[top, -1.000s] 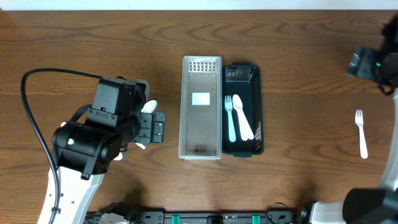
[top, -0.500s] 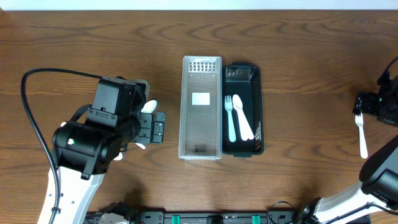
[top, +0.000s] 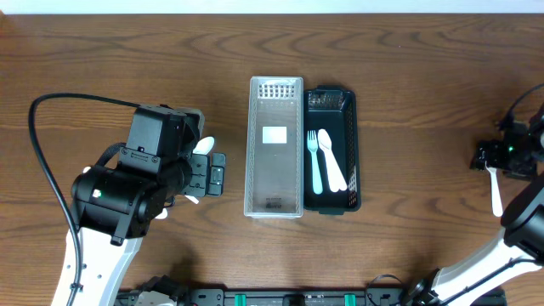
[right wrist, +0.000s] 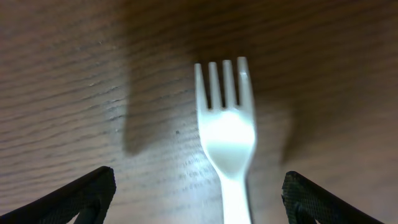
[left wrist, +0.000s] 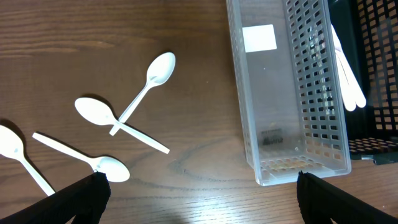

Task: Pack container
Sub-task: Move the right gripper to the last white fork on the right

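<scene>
A clear plastic basket (top: 274, 147) and a black mesh basket (top: 337, 102) stand side by side mid-table. The black one holds a light-blue fork (top: 314, 160) and two white spoons (top: 332, 160). My right gripper (right wrist: 199, 208) is open, low over a white fork (right wrist: 227, 140) lying on the table at the far right (top: 495, 194), its fingers either side of the handle. My left gripper (left wrist: 198, 205) is open and empty above several white spoons (left wrist: 146, 84) left of the clear basket (left wrist: 286, 93). In the overhead view the left arm hides most of those spoons.
The wooden table (top: 408, 59) extends around the baskets. My left arm's black body (top: 136, 183) and cable (top: 51, 110) take up the left side. A rail (top: 280, 297) runs along the front edge.
My right arm has come down from the far right top to over the loose fork. The left arm has not moved.
</scene>
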You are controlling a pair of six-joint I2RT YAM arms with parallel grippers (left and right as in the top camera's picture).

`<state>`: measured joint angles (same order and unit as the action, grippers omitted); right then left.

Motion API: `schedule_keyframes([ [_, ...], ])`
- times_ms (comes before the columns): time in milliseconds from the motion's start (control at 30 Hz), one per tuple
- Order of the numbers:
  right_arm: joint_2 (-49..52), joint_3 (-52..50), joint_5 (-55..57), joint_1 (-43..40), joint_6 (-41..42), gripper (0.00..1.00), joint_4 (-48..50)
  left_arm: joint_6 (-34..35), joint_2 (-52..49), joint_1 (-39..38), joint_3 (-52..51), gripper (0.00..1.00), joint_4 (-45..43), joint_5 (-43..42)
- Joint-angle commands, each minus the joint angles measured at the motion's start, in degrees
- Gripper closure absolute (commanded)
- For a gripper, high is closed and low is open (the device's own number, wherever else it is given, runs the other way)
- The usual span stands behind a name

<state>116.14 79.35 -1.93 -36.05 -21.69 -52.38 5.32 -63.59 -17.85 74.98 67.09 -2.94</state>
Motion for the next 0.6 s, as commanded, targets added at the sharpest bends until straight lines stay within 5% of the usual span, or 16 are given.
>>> schedule_keyframes([
  [0,1.73,-0.24,-1.51,-0.42,-2.40,0.11,0.59,-0.35,-0.09,0.15,0.57,0.02,0.13,0.68],
  [267,2.78,-0.26,-1.33,-0.42,-2.84,0.14,1.64,-0.35,-0.09,0.15,0.57,0.02,-0.31,0.68],
  [567,3.04,-0.39,-1.33,-0.42,-2.80,0.43,0.87,-0.37,-0.09,0.15,0.57,0.02,-0.31,0.68],
])
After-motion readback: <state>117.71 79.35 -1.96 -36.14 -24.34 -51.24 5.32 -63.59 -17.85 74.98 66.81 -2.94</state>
